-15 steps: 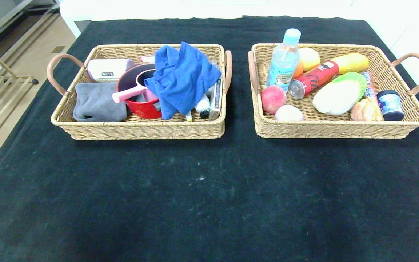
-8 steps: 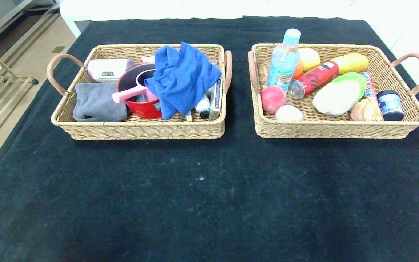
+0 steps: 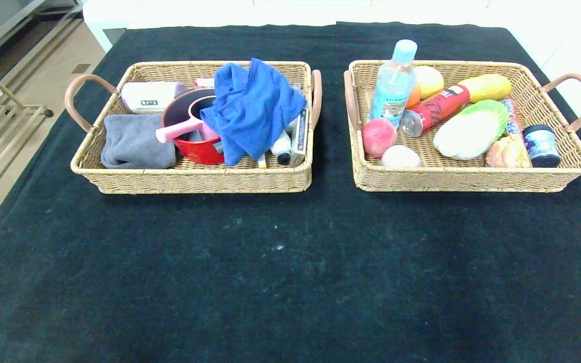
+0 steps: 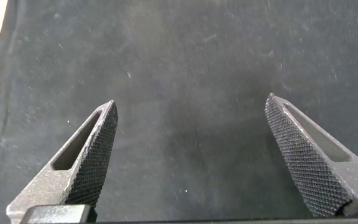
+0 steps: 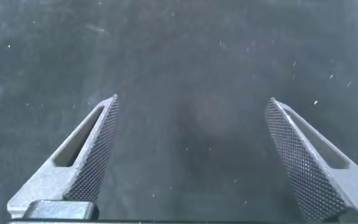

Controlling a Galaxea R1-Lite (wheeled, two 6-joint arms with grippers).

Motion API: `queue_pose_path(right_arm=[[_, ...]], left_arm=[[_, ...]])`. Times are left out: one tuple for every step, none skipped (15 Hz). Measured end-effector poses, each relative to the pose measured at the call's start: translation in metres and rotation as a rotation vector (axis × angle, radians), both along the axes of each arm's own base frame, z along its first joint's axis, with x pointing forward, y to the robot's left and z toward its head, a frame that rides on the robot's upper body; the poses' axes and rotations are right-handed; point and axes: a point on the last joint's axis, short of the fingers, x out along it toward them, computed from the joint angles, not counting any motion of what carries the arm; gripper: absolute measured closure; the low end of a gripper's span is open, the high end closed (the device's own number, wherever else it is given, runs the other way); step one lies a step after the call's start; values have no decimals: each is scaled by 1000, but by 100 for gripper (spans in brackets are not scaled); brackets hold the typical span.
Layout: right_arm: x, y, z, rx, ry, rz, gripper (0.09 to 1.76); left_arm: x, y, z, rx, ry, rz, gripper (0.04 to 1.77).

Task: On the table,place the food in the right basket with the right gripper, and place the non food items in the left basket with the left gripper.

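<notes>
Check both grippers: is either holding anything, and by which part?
Nothing is held. The left gripper and the right gripper both have open jaws with only the black tablecloth between them. Neither shows in the head view.

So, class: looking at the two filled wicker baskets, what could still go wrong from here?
1. The tall clear water bottle stands upright in the right wicker basket; a knock might topple it.
2. The crumpled blue cloth is heaped over the red pot in the left wicker basket and could slide off.
3. Both end effectors, left and right, hang open over bare black tablecloth.
</notes>
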Motion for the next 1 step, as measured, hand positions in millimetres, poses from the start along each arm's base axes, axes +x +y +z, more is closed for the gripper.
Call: queue_pose_path(right_arm=[[0,0,0,3,2,-1,15]], left_arm=[[0,0,0,0,4,0,9]])
